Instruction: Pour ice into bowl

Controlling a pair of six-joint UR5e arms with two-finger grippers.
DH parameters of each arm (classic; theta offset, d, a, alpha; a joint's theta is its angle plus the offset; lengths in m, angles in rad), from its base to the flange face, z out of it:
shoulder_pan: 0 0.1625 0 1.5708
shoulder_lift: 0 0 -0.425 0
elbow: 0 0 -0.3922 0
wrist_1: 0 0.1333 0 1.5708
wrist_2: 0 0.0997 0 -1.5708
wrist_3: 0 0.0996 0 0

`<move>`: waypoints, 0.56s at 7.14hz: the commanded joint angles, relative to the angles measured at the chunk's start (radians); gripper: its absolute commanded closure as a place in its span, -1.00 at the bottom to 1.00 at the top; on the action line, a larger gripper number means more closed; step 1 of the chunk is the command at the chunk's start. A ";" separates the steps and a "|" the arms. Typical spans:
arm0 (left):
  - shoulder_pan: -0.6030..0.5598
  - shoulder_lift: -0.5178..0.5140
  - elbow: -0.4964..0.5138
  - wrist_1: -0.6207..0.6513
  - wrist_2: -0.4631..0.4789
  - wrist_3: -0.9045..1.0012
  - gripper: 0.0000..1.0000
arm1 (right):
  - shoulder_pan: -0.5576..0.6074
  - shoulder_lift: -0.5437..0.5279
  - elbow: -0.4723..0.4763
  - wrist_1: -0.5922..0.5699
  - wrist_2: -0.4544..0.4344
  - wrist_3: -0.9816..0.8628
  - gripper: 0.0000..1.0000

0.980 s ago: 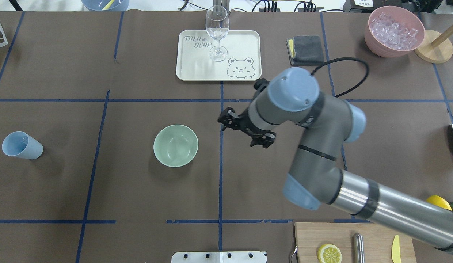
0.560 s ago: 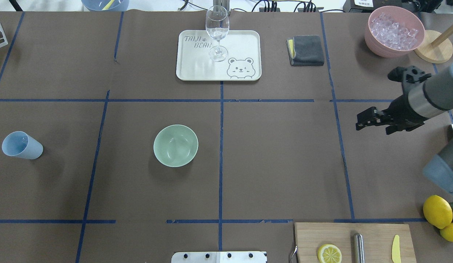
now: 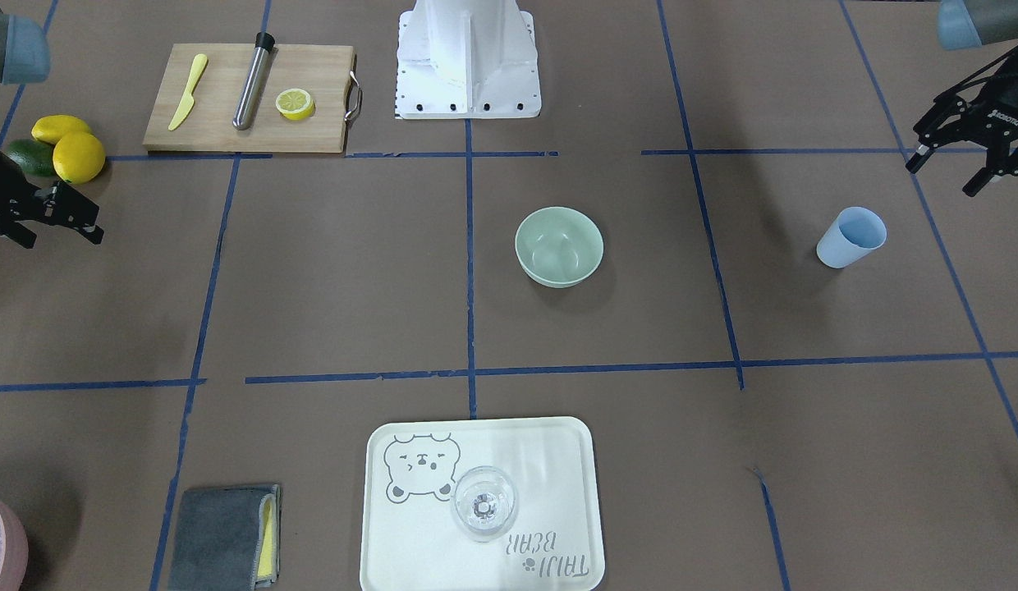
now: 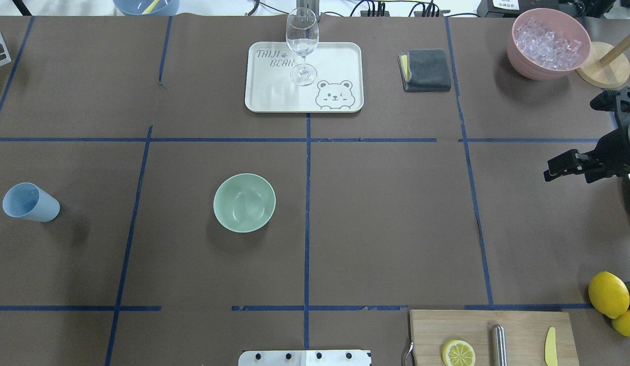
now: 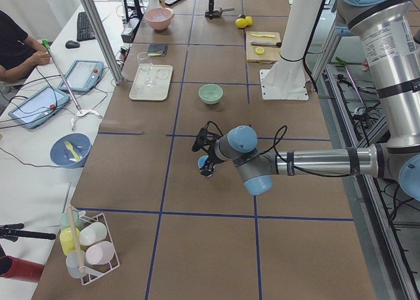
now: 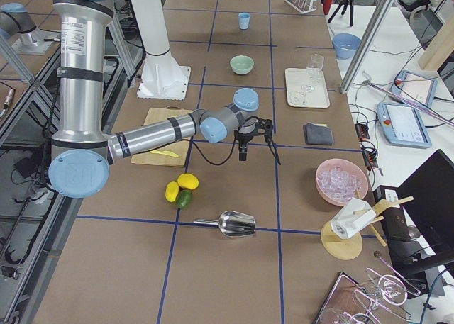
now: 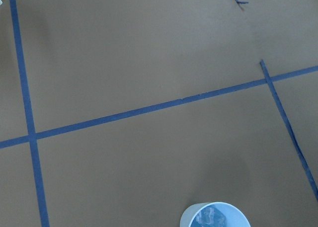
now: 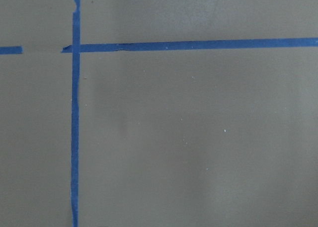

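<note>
The pale mint-green bowl stands empty left of the table's middle; it also shows in the front view. The ice is a few clear cubes inside the blue cup, which stands at the far left and shows in the front view. My left gripper is open and empty, hovering to the left of the cup and apart from it. My right gripper is open and empty at the table's right edge, far from the bowl; it also shows in the front view.
A pink bowl of ice stands back right, by a wooden stand. A tray holds a wine glass. A grey cloth, lemons, a cutting board and a metal scoop are also there.
My right arm has drawn back from beside the bowl to the table's right edge, its gripper still open. The bowl and cup have not moved.
</note>
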 commanded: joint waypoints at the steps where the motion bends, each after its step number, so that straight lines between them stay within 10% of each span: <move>1: 0.073 0.050 -0.003 -0.069 0.190 -0.067 -1.00 | 0.003 -0.005 0.002 0.000 0.002 -0.001 -1.00; 4: 0.358 0.109 -0.005 -0.181 0.545 -0.384 -0.75 | 0.002 -0.005 0.005 0.001 0.002 0.002 -1.00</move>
